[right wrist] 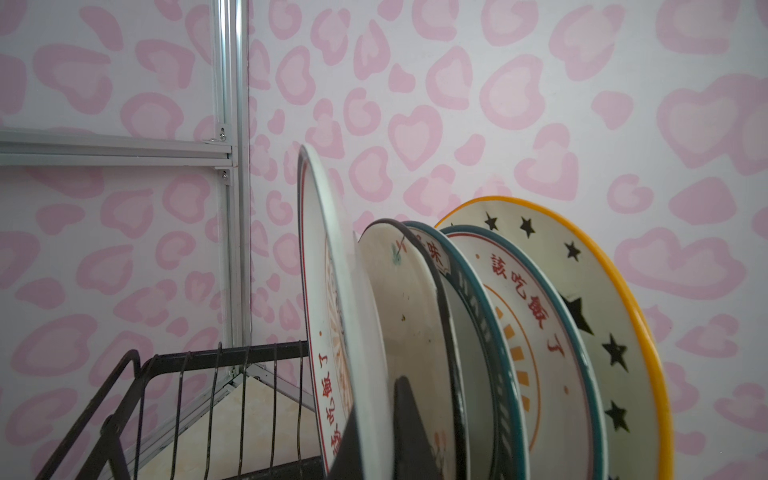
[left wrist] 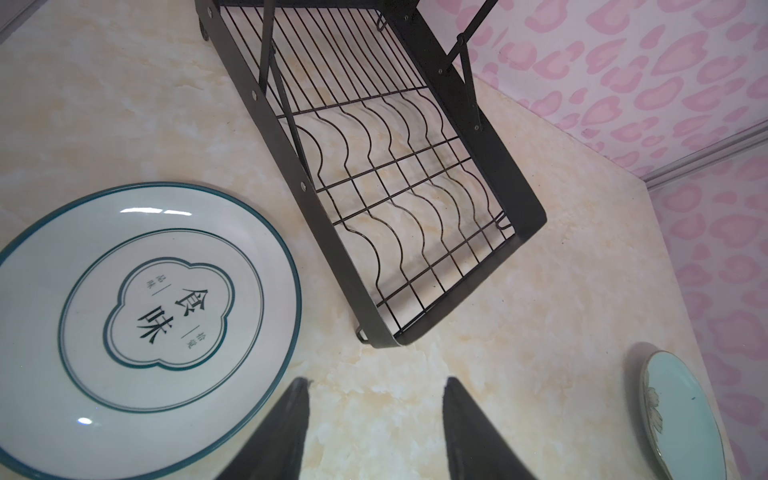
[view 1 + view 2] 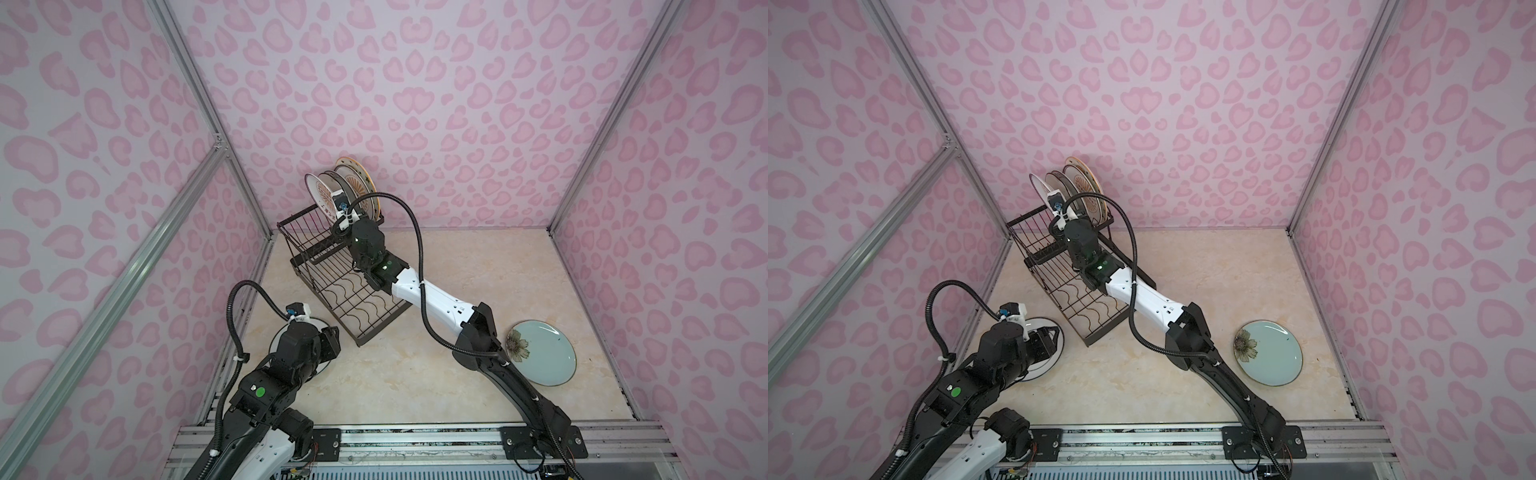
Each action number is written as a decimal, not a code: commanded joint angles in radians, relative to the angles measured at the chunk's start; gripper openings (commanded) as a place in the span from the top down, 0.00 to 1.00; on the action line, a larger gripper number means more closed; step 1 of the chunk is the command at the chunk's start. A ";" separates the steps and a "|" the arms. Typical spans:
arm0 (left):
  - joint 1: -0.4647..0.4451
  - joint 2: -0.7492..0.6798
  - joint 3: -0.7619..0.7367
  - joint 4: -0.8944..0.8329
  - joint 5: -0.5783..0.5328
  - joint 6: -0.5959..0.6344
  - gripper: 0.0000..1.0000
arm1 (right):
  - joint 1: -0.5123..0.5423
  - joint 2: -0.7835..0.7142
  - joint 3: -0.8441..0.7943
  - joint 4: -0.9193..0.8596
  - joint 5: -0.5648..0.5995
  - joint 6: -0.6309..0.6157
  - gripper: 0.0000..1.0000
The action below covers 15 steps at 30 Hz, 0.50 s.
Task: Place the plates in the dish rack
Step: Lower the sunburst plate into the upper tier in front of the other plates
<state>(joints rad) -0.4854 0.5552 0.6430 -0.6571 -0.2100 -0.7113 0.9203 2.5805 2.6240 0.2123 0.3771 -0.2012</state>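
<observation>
— Two plates lie flat on the marble tabletop point(image 3: 478, 270): the white plate point(image 2: 141, 316) at 8 o'clock, beside the half-open, empty left gripper point(image 2: 376, 386), and the blue-green plate point(image 3: 548, 353) at 4.
— Farther back?
— The dish rack point(image 2: 509, 166) at 11 holds five upright plates point(image 3: 351, 183). The right gripper point(image 1: 380, 399) is clamped on the front plate point(image 1: 328, 291)'s rim. Pink heart-print walls point(image 3: 415, 83) stand behind.

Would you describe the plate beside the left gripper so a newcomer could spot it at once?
Find the black wire dish rack at the table's back left. Left of its near corner, one plate lies flat. It is white with a dark teal rim and black characters in a clover outline, unlike the pale blue flowered plate further right.
</observation>
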 commanded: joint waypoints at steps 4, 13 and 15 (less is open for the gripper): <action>0.001 -0.017 0.006 -0.012 -0.024 0.000 0.45 | 0.003 0.045 0.037 0.072 0.017 0.017 1.00; 0.001 -0.022 -0.004 -0.012 -0.030 0.000 0.45 | 0.002 0.062 0.037 0.069 0.023 0.025 1.00; 0.001 -0.023 -0.008 -0.010 -0.032 0.000 0.45 | 0.002 0.064 0.037 0.069 0.028 0.025 1.00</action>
<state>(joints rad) -0.4854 0.5354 0.6422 -0.6643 -0.2237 -0.7139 0.9203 2.6278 2.6556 0.2188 0.3916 -0.1902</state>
